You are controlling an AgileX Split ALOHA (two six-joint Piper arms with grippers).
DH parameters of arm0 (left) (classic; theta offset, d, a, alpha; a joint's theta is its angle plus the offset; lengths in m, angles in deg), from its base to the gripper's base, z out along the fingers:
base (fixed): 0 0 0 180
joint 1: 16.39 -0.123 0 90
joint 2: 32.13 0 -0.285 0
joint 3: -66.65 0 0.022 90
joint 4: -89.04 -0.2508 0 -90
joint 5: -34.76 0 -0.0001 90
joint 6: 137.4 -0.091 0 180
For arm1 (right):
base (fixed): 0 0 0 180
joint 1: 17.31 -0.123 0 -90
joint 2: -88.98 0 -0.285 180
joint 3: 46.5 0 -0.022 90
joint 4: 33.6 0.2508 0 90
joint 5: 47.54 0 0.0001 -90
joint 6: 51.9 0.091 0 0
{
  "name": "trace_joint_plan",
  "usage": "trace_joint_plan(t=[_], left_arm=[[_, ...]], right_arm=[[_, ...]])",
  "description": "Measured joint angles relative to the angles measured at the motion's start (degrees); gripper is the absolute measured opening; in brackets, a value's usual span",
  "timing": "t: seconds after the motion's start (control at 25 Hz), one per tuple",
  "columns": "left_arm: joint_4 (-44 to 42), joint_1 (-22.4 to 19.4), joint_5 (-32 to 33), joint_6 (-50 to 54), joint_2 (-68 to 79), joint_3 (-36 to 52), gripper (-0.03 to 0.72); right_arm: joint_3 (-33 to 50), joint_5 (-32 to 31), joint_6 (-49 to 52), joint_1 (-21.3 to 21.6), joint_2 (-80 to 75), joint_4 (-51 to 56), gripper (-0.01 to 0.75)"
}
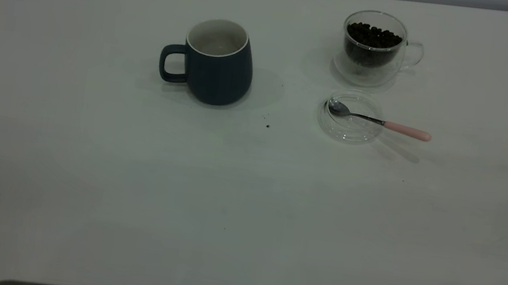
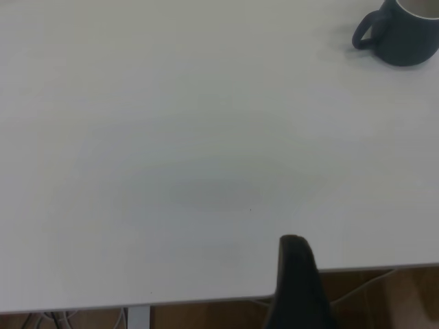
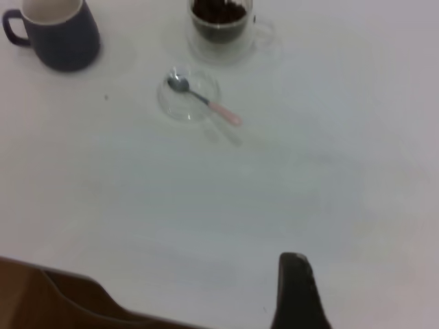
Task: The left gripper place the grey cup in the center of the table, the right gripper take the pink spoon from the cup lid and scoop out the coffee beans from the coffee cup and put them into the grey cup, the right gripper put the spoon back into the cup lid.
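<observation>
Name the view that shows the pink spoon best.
The exterior view: the pink spoon lies plainly visible, bowl in the cup lid, handle overhanging. The right wrist view shows it farther off; the left wrist view not at all.

Dark blue-grey cup (image 1: 217,68); pink-handled spoon (image 1: 377,121); white table (image 1: 247,200).

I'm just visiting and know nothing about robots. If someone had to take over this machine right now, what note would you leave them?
Left gripper: back at the table's near edge, holding nothing; only one finger shows.
Right gripper: also at the near edge, holding nothing.
Grey cup: upright, empty, near the middle of the far half, handle towards the left arm's side.
Coffee cup: far right, full of coffee beans.
Pink spoon: bowl resting in the cup lid, handle sticking out over the rim.
Done: no scooping shows.
Left: centre the grey cup if needed, scoop beans into it, return the spoon.
</observation>
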Motion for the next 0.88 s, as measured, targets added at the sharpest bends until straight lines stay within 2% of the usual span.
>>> trace_joint_plan(t=[0.52, 0.88], left_arm=[[0.0, 0.0, 0.0, 0.0, 0.0, 0.0, 0.565], [0.0, 0.0, 0.0, 0.0, 0.0, 0.0, 0.565]], right_arm=[[0.0, 0.0, 6.88, 0.0, 0.0, -8.32, 0.531], [0.0, 0.0, 7.86, 0.11, 0.04, -8.34, 0.531]])
